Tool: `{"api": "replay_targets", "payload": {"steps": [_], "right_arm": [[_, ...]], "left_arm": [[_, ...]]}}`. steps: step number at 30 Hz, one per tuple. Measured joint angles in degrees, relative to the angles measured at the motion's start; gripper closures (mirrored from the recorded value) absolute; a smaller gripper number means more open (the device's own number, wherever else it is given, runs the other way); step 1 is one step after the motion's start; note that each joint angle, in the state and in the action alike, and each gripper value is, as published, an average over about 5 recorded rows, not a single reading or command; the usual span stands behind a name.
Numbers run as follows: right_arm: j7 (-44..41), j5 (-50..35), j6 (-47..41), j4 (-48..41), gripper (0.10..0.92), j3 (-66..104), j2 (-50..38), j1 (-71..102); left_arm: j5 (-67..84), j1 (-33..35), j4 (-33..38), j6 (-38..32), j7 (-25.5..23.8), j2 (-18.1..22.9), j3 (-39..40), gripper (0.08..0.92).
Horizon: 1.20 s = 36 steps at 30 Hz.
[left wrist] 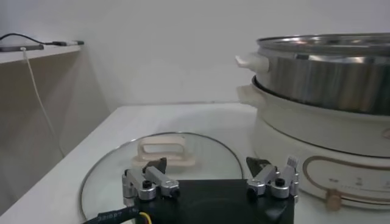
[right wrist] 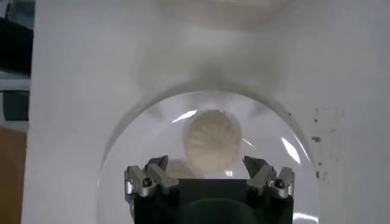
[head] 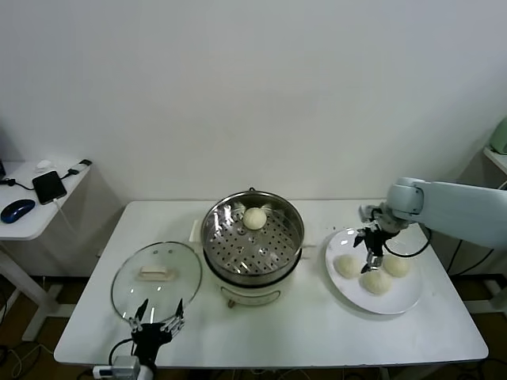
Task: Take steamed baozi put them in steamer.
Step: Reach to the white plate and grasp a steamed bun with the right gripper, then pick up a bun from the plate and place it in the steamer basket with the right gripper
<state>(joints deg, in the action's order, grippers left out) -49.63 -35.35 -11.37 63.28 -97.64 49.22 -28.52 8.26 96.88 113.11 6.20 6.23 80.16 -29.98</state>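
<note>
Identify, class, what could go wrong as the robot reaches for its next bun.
1. The right gripper hangs open over the white plate, where three buns sit close together; its fingers might nudge a neighbour while closing on one.
2. A squeezed soft bun could dent or slip on its way to the steamer.
3. One bun already lies on the tray; the next could land on it.

Steamer (head: 253, 245) stands open on top; lid (head: 156, 279) lies beside it, bare table (head: 317, 321) in front.
</note>
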Motion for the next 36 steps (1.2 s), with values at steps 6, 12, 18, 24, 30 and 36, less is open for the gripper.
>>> {"api": "replay_targets", "payload": {"steps": [6, 12, 18, 24, 30, 36], "right_arm": [[0.0, 1.7, -0.8, -3.5, 0.203, 2.9, 2.0, 3.9], [-0.2, 2.8, -0.9, -5.8, 0.281, 4.9, 3.3, 6.0], [-1.4, 3.5, -0.3, -6.0, 0.362, 5.6, 3.2, 6.1], [-3.5, 3.4, 1.0, -4.2, 0.384, 4.9, 2.2, 3.1], [-6.4, 0.5, 2.5, -1.8, 0.385, 1.7, 1.8, -5.2], [-8.8, -6.2, 2.4, 1.1, 0.385, -2.9, 3.4, -17.4]], "left_arm": [[-0.1, 0.2, 0.0, -0.1, 0.0, 0.0, 0.0, 0.177], [-0.1, 0.3, 0.0, -0.3, 0.0, 0.0, 0.0, 0.177], [-0.1, 0.4, 0.3, -0.3, 0.0, 0.0, -0.1, 0.177], [0.0, 0.8, 1.1, -0.1, 0.0, 0.3, 0.0, 0.177], [0.1, 1.1, 2.1, 0.2, 0.0, 0.4, 0.3, 0.177], [0.0, 1.4, 3.4, 0.7, 0.1, 0.2, 0.5, 0.177]]}}
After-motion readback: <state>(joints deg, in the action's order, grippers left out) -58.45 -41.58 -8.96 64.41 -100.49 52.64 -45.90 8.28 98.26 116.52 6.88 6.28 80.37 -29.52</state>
